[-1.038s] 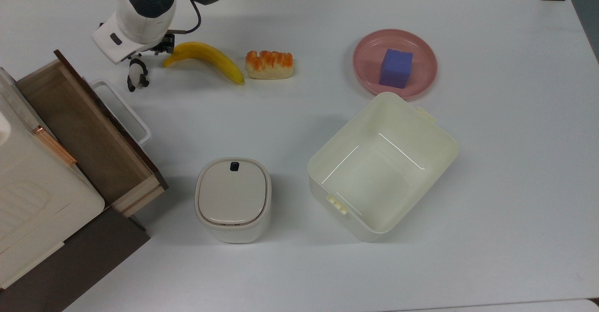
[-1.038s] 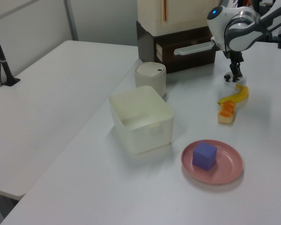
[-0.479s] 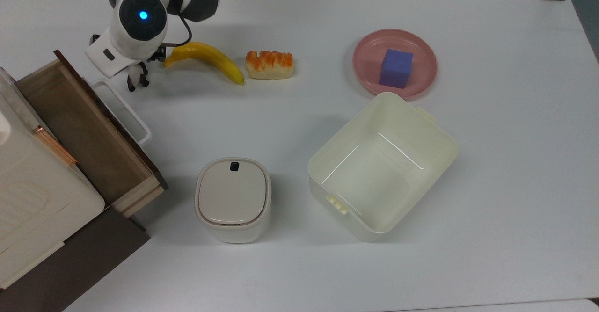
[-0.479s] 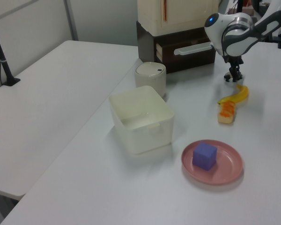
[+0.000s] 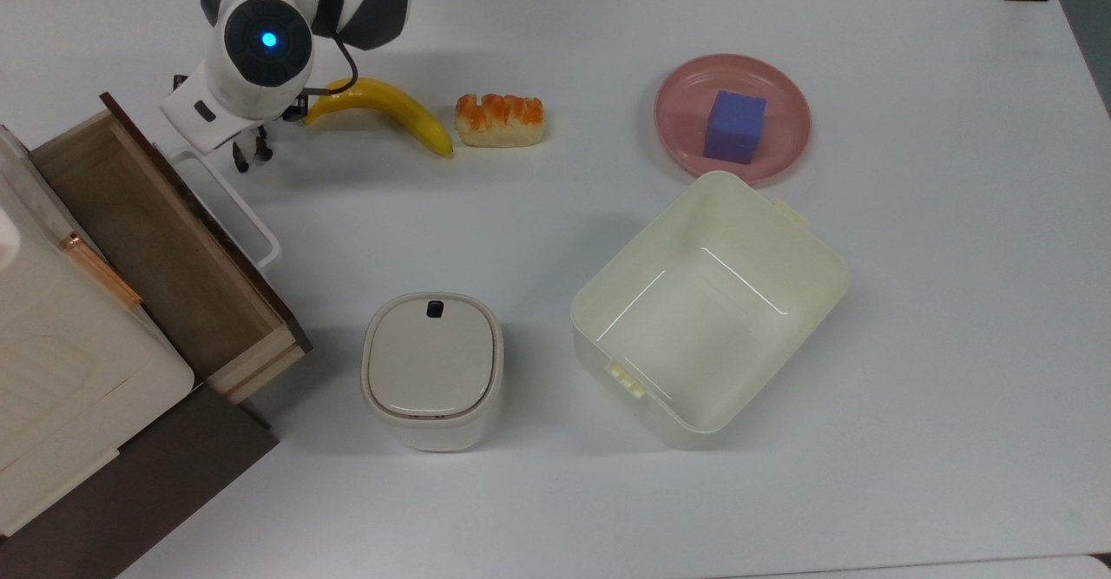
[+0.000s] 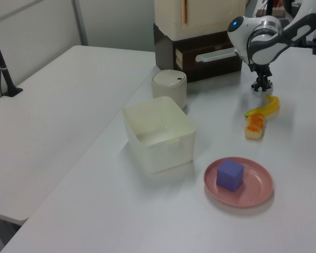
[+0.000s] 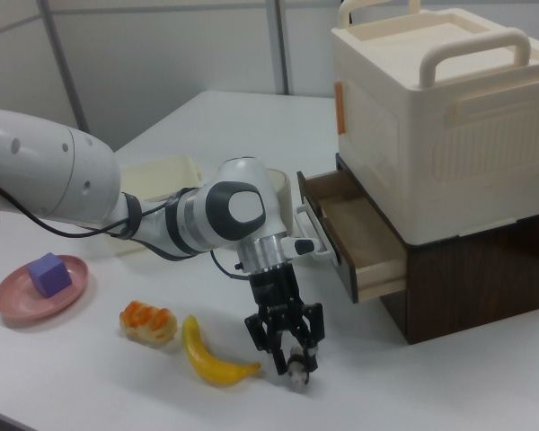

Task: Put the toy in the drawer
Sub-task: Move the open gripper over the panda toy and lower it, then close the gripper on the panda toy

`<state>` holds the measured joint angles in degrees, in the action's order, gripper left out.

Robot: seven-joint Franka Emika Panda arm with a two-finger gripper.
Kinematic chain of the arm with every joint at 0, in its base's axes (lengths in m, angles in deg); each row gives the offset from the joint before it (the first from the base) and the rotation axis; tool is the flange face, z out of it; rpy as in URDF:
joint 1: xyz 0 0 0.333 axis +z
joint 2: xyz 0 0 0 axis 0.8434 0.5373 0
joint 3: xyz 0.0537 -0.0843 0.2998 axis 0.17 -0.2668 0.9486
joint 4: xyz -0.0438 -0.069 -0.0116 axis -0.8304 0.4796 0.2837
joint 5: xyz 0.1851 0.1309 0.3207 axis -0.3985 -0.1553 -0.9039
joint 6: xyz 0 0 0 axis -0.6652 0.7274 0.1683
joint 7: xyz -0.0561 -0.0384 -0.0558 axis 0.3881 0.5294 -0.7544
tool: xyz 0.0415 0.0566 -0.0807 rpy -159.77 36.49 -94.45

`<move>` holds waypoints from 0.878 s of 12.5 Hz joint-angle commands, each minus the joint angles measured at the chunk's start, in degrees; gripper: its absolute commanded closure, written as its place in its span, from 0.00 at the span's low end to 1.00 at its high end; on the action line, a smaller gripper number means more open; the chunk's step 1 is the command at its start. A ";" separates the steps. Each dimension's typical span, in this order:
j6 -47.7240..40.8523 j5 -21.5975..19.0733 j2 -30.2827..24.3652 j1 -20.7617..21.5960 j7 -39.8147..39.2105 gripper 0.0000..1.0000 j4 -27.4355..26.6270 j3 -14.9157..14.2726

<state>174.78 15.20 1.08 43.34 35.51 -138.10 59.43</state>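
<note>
The toy (image 7: pixel 297 372), a tiny black-and-white panda, lies on the white table just left of the banana's (image 5: pixel 382 106) stem end in the top view. Only its lower edge (image 5: pixel 249 155) peeks out from under the arm's wrist there. My gripper (image 7: pixel 295 361) points down at a slant over it, open, with one finger on each side of the panda and close to the tabletop. The brown wooden drawer (image 5: pixel 156 240) stands pulled out at the top view's left, its inside bare and its white loop handle (image 5: pixel 230 206) facing the toy.
An orange-topped bread piece (image 5: pixel 501 119) lies beside the banana. A pink plate (image 5: pixel 686 84) carries a purple cube (image 5: pixel 734 126). A cream tub (image 5: pixel 707 301) and a lidded beige bin (image 5: pixel 431 366) stand mid-table. A cream box (image 7: pixel 440 108) sits on the cabinet.
The arm has shifted toward the drawer and lowered over the panda, so the wrist now covers most of the toy in the top view. The toy has stayed on the table.
</note>
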 commanded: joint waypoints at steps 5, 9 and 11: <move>0.93 0.34 0.51 -0.08 0.01 1.00 0.26 0.16; 0.41 0.08 -2.11 0.45 0.53 1.00 0.26 0.95; -0.03 -1.93 -4.57 -0.08 1.06 1.00 0.26 3.84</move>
<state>174.78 15.19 0.65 43.37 35.65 -137.05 60.48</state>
